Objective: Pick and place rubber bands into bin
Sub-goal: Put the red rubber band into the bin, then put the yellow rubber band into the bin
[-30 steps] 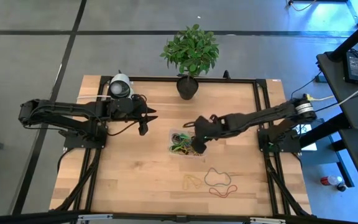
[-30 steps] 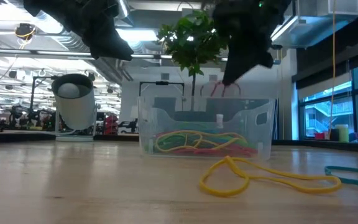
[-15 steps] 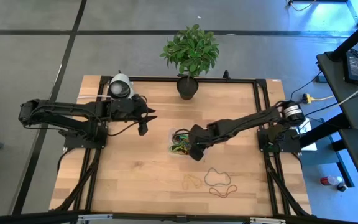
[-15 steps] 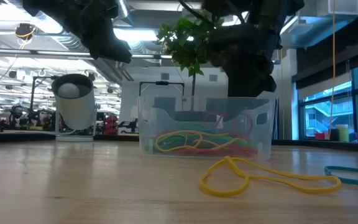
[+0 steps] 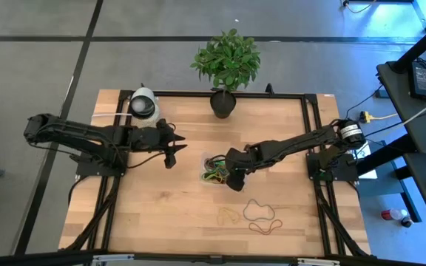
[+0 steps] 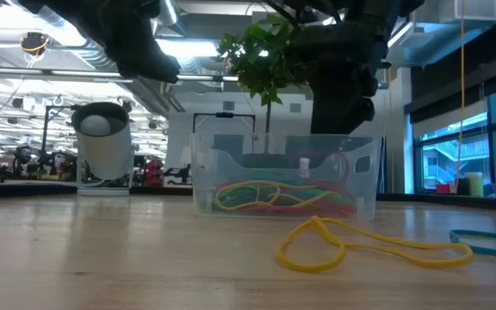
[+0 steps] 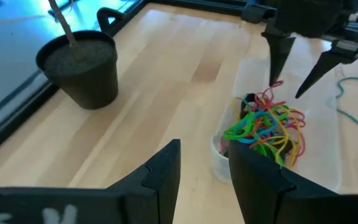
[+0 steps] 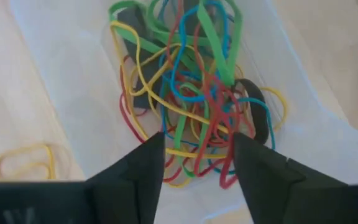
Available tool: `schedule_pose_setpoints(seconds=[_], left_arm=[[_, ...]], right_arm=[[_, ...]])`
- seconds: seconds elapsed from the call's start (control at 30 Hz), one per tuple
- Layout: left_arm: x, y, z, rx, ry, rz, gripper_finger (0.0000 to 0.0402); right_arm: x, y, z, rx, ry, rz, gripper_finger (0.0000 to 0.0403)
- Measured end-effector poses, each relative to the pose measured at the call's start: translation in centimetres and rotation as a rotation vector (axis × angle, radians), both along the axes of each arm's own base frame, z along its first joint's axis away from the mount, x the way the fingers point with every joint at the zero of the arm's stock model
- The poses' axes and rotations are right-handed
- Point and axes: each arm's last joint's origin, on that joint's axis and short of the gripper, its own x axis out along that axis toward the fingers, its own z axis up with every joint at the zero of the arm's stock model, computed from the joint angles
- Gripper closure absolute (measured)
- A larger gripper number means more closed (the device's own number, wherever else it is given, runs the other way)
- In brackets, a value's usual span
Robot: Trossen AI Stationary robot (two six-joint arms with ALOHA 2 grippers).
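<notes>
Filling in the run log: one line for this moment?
right gripper: open over bin | rubber bands: piled inside; three on table | left gripper: open, waiting

Clear glossy plastic bin (image 6: 284,176), pale smooth wooden table (image 5: 161,207), matt rubber bands (image 8: 191,99)

This looks like a robotics lab. Exposed ceiling ducts (image 6: 76,60) and strip lights run over rows of equipment, possibly more robot stations (image 6: 41,159). The wooden desk (image 5: 161,214) stands on grey floor.

Two arms are seen over one table (image 5: 139,207). One clear bin (image 6: 364,168) holds a tangle of rubber bands (image 8: 191,99), too many to count. Three loose bands (image 5: 254,214) lie nearer. One potted plant (image 5: 226,59) stands far.
</notes>
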Motion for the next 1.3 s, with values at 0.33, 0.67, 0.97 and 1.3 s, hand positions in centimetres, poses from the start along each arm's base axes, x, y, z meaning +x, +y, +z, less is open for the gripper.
schedule_pose_setpoints(seconds=[0.33,0.67,0.97,1.3], left_arm=[[4.4,-3.9,2.7,0.048,0.121,0.041,0.0272],[8.6,-6.5,3.8,-0.029,0.16,0.114,0.0272],[12.6,-11.8,4.6,-0.033,0.143,0.042,0.0272],[18.3,-16.8,1.9,-0.083,0.25,-0.144,0.0272]], right_arm=[[-1.1,0.0,3.0,-0.088,-0.091,0.156,0.0204],[-0.6,0.1,1.3,-0.137,-0.048,0.257,0.0204],[-6.3,-0.4,6.3,-0.159,-0.139,0.283,0.0224],[-19.5,-0.8,5.7,0.058,-0.366,0.13,0.0242]])
